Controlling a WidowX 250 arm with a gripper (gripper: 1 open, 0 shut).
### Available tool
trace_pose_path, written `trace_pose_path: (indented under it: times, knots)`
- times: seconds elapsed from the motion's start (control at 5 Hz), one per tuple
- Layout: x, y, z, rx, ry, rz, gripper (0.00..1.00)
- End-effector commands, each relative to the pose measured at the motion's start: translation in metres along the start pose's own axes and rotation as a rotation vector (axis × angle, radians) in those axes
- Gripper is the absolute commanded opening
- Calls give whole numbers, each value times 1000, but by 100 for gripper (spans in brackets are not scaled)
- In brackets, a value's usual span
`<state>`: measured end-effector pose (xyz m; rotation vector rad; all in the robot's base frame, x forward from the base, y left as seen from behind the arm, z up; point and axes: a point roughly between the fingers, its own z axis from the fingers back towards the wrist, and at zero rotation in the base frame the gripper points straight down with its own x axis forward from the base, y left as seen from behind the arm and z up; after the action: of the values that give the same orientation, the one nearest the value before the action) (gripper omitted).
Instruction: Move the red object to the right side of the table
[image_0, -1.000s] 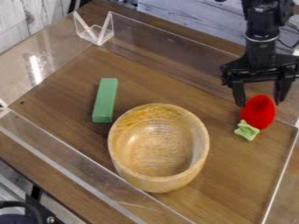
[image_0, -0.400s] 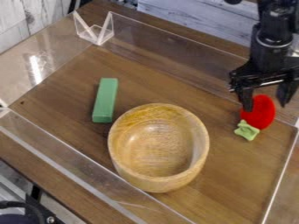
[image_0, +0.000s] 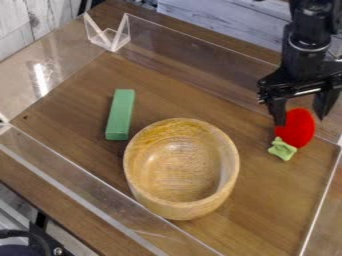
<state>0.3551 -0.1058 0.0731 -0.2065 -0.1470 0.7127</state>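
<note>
The red object (image_0: 295, 127), a small rounded strawberry-like toy with a light green leafy end (image_0: 281, 151), lies on the dark wood-grain table (image_0: 80, 95) near its right edge. My black gripper (image_0: 299, 100) hangs just above it, pointing down, open, with one finger (image_0: 274, 103) to the left of the toy's top and the other (image_0: 325, 100) to the right. Nothing is held between the fingers, and whether they touch the toy I cannot tell.
A large wooden bowl (image_0: 182, 166) sits at the front centre. A green rectangular block (image_0: 120, 113) lies left of it. Clear plastic walls (image_0: 80, 190) edge the tabletop, and a clear folded stand (image_0: 107, 32) sits at the back left.
The gripper has rolled slightly about its own axis above the red object; the toy, bowl and block stay where they were.
</note>
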Motion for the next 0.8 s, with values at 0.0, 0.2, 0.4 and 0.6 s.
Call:
trace_pose_path:
  times: [0.0,0.2,0.4,0.6]
  knots:
    - [18,-12,26,-82,-37,-66,100]
    - [24,-11,23,-94,-24,-125,100]
    - [25,-9,15,-96,-7,-188,100]
    - [27,-10,25,-112,-25,-150,100]
